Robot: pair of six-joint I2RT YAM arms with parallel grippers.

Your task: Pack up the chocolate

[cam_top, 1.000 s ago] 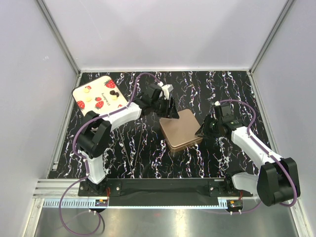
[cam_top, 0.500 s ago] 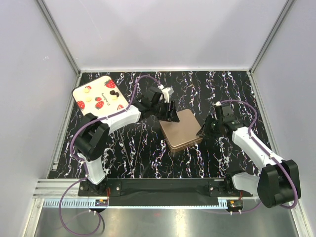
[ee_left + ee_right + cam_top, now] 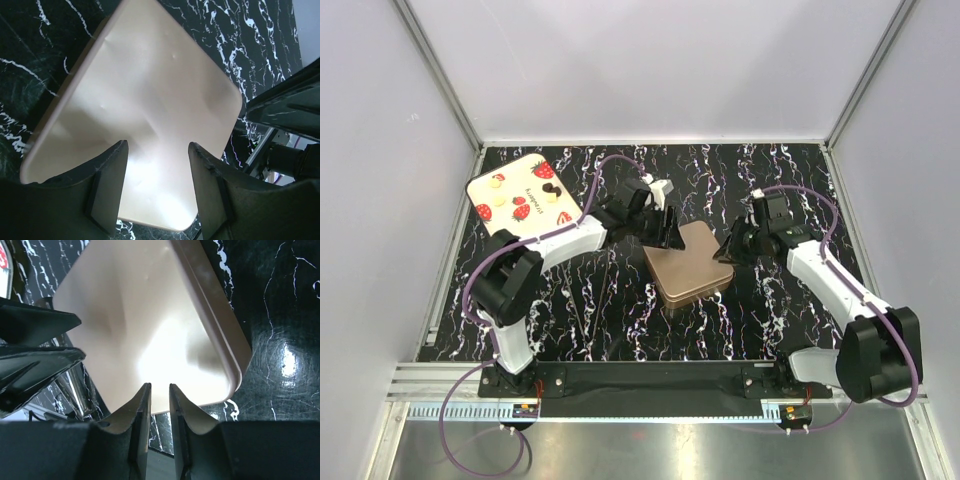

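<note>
The chocolate shows as small pieces, one dark brown [image 3: 550, 187] and some cream-white [image 3: 499, 181], lying on a cream tray [image 3: 516, 170] printed with red strawberries at the far left. A flat rose-gold tin [image 3: 687, 265] lies mid-table. My left gripper [image 3: 665, 232] hovers at the tin's far left corner. In the left wrist view the left gripper [image 3: 157, 170] is open above the tin [image 3: 150, 100], holding nothing. My right gripper [image 3: 728, 250] stands at the tin's right corner. In the right wrist view the right gripper [image 3: 159, 390] shows a narrow empty gap over the tin [image 3: 140, 315].
Black marbled tabletop [image 3: 620, 320] with grey walls on three sides and a metal rail along the near edge. Purple cables loop over both arms. The left arm's fingers [image 3: 35, 355] show across the tin in the right wrist view.
My right gripper has shifted a little farther back along the tin's right corner. My left gripper has edged slightly toward the near side. The tin has stayed put.
</note>
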